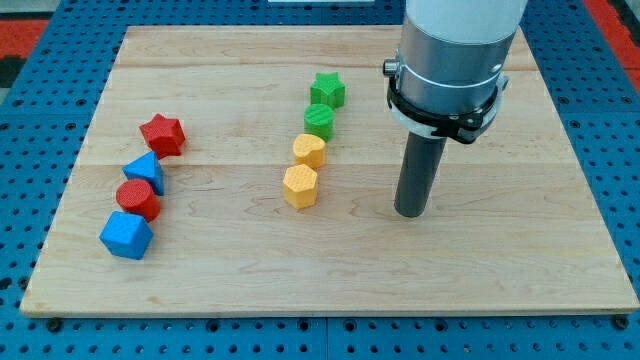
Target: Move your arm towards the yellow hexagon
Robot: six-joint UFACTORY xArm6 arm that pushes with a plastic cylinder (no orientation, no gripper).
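The yellow hexagon (300, 186) lies near the middle of the wooden board (330, 280). Just above it sits a second yellow block (309, 150), rounder in shape. Above that stand a green rounded block (320, 121) and a green star (327, 89), so the four form a column. My tip (410, 213) rests on the board to the right of the yellow hexagon, a little lower in the view, with a clear gap between them. The rod hangs from the grey arm body at the view's top right.
At the view's left lie a red star (162, 134), a blue triangular block (146, 172), a red rounded block (138, 199) and a blue cube-like block (126, 235). A blue pegboard (40, 150) surrounds the board.
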